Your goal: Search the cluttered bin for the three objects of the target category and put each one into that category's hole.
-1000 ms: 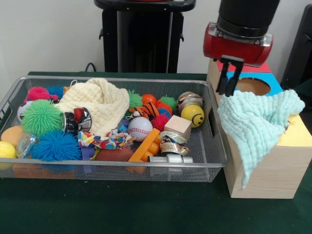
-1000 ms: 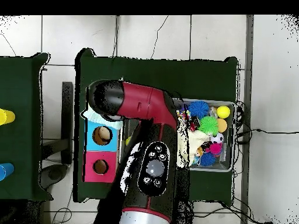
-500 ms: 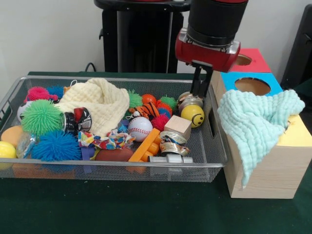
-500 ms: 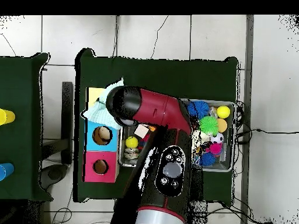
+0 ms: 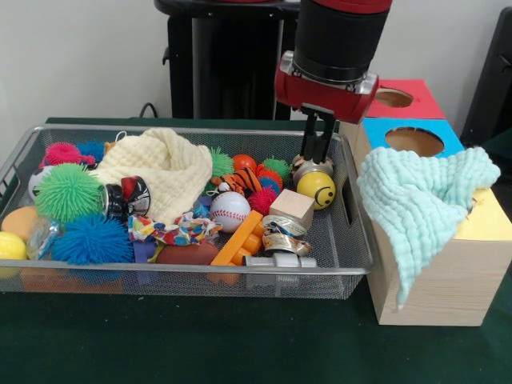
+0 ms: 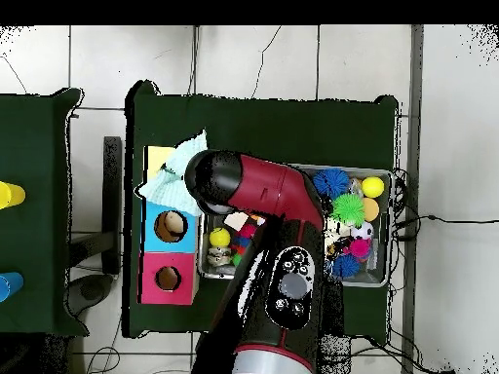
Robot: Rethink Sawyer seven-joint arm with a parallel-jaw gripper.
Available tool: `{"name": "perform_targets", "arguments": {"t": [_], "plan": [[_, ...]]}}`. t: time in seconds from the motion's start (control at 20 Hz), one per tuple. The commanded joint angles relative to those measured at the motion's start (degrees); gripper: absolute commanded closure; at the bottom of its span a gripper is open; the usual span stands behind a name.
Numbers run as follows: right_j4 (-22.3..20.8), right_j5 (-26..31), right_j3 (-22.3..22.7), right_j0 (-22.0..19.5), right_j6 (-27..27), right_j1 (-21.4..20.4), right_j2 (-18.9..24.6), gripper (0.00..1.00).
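The silver wire mesh bin (image 5: 200,272) is full of toys; it also shows in the overhead view (image 6: 375,282). A confetti-patterned cloth scrap (image 5: 172,230) lies near the bin's front, left of a baseball (image 5: 230,211). A banded cream-and-brown ball (image 5: 312,164) that looks braided sits at the bin's right end. My gripper (image 5: 315,148) hangs just above that ball, empty, its fingers closed. In the overhead view the arm (image 6: 263,195) hides the gripper and the middle of the bin. A third textile thing, the cloth scrap, shows.
A mint-green waffle cloth (image 5: 424,192) hangs over the yellow-topped wooden box (image 5: 488,224), beside the blue box (image 5: 376,128) and red box (image 5: 416,104). A cream waffle cloth (image 5: 164,168), spiky balls and a yellow smiley ball (image 5: 318,190) lie in the bin.
My gripper has moved left from above the blue box to over the bin's right end. The mint-green cloth stays on the box.
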Motion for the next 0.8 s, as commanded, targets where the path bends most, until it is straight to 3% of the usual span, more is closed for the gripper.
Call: {"name": "perform_targets", "arguments": {"t": [0.05, 0.8], "plan": [[0.03, -0.98, 4.59, -0.37, 7.26, 1.04, 5.26, 1.00], [3.35, 0.48, -1.44, 0.52, 9.84, 2.59, 7.53, 1.00]]}}
